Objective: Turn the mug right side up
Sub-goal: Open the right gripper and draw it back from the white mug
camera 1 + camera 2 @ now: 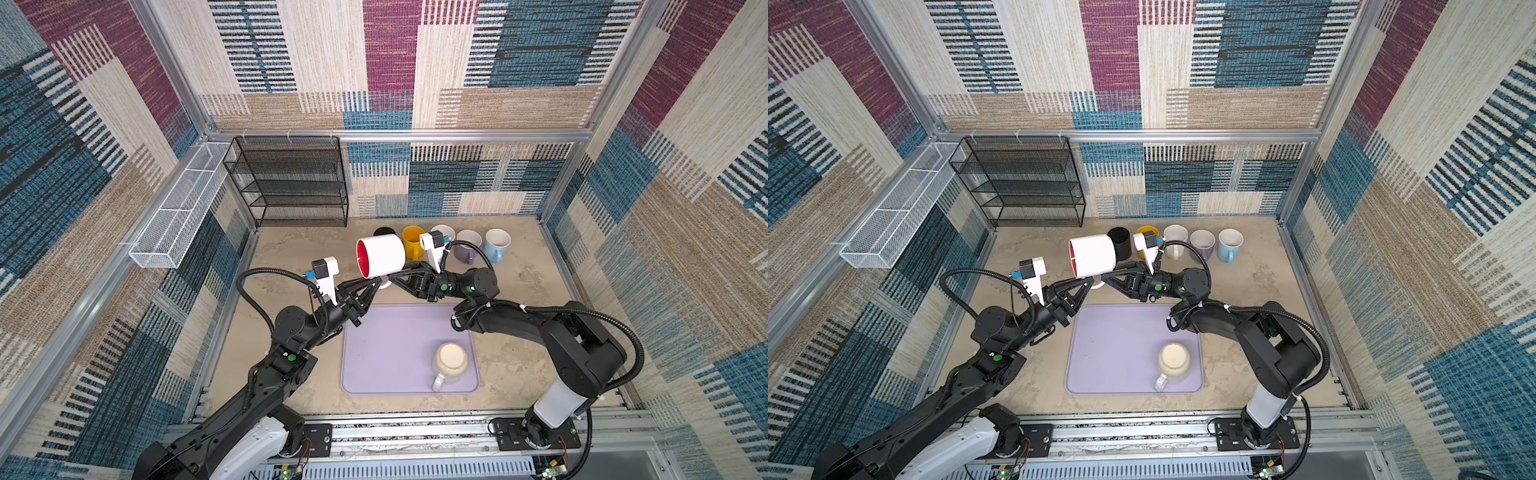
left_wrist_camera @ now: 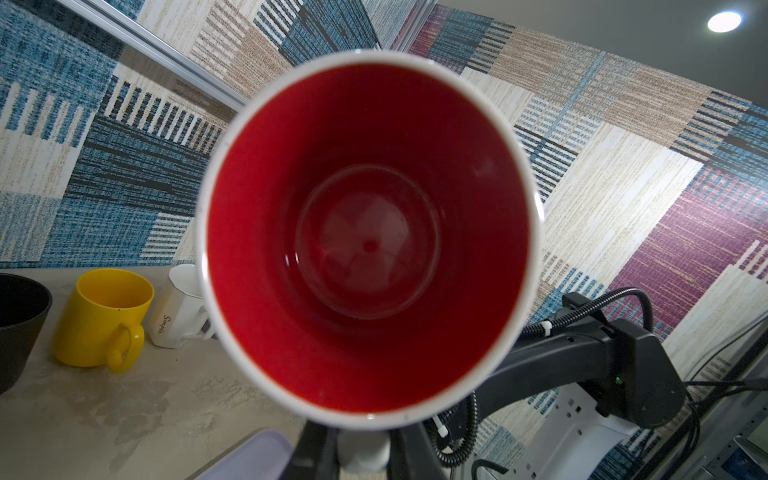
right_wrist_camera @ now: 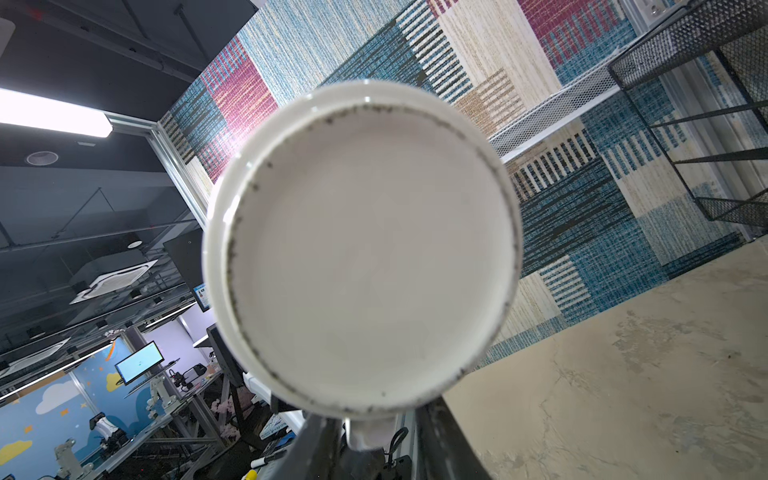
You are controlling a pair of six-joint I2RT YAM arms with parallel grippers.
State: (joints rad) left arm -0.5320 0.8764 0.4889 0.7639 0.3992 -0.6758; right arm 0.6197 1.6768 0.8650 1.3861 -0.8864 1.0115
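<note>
While sideways in narrow left hand (image 1: 380, 284), mug (image 1: 383, 254); right hand (image 1: 392, 278) state unclear; "Simple" on white cup (image 2: 178, 309).

Black arms (image 1: 582, 353), white camera mounts (image 1: 326, 272), ribbed black cables (image 1: 249, 291), green dots (image 1: 292, 357)

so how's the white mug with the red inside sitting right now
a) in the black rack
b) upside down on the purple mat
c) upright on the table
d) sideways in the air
d: in both top views the white mug lies sideways above the table, its red mouth facing left
</note>
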